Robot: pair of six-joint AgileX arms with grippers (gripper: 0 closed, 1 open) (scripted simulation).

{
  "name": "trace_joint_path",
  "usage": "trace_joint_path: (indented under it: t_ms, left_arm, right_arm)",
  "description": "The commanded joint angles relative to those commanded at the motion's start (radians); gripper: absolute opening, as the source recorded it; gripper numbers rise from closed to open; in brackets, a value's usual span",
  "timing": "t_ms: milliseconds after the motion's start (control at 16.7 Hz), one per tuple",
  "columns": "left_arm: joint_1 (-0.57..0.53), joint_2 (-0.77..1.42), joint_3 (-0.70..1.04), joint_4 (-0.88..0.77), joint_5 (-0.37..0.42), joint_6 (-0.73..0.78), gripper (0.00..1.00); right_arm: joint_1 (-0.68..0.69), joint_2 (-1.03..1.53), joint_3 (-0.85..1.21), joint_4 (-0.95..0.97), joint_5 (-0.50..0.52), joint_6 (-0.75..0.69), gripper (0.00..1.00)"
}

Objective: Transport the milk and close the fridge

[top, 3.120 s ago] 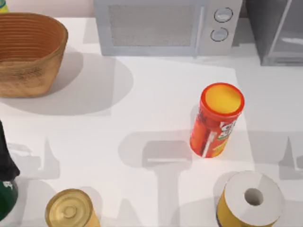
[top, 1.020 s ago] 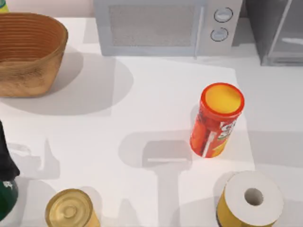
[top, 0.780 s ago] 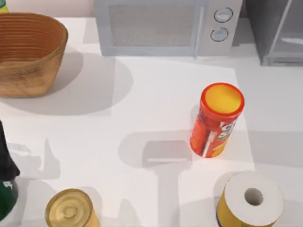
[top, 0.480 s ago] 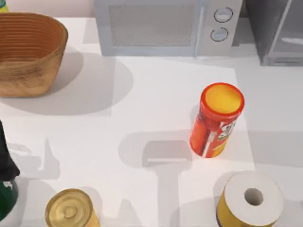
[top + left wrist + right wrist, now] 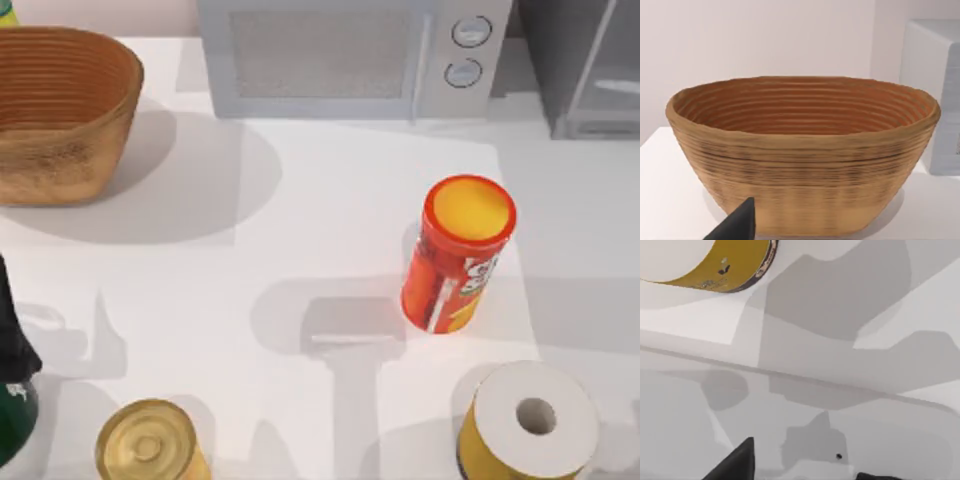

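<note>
The milk is out of view. The fridge (image 5: 560, 70), a grey cabinet with a light framed door panel, stands partly in view at the table's back right corner. In the right wrist view my right gripper (image 5: 805, 474) is open above bare white table, its two black fingertips (image 5: 737, 462) wide apart with nothing between them, close to a yellow roll (image 5: 725, 270). In the left wrist view one black fingertip (image 5: 737, 225) of my left gripper points at a woven basket (image 5: 800, 155).
The basket (image 5: 60, 110) sits at back left and a grey microwave (image 5: 350, 55) at back centre. A red chips tube (image 5: 455, 255) stands right of centre. Along the front are the white-topped yellow roll (image 5: 530, 420), a gold can (image 5: 150, 445) and a dark green bottle (image 5: 12, 400).
The gripper shadow on the right side of the table has slid toward the front edge. No object has moved.
</note>
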Motion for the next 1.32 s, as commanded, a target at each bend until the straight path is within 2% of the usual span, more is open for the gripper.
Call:
trace_joint_path:
  t_ms: [420,660,1020,1320]
  left_arm:
    - [0.000,0.000,0.000,0.000,0.000,0.000,1.00]
    - [0.000,0.000,0.000,0.000,0.000,0.000,1.00]
    - [0.000,0.000,0.000,0.000,0.000,0.000,1.00]
    - [0.000,0.000,0.000,0.000,0.000,0.000,1.00]
  right_arm:
    - [-0.565,0.579,0.194,0.084,-0.200,-0.552,1.00]
    - [-0.799,0.810,0.277,0.180,-0.324,-0.808,1.00]
    - [-0.958,0.965,0.378,0.270,-0.508,-1.072,1.00]
    - [-0.970,0.978,0.393,0.275,-0.534,-1.101,1.00]
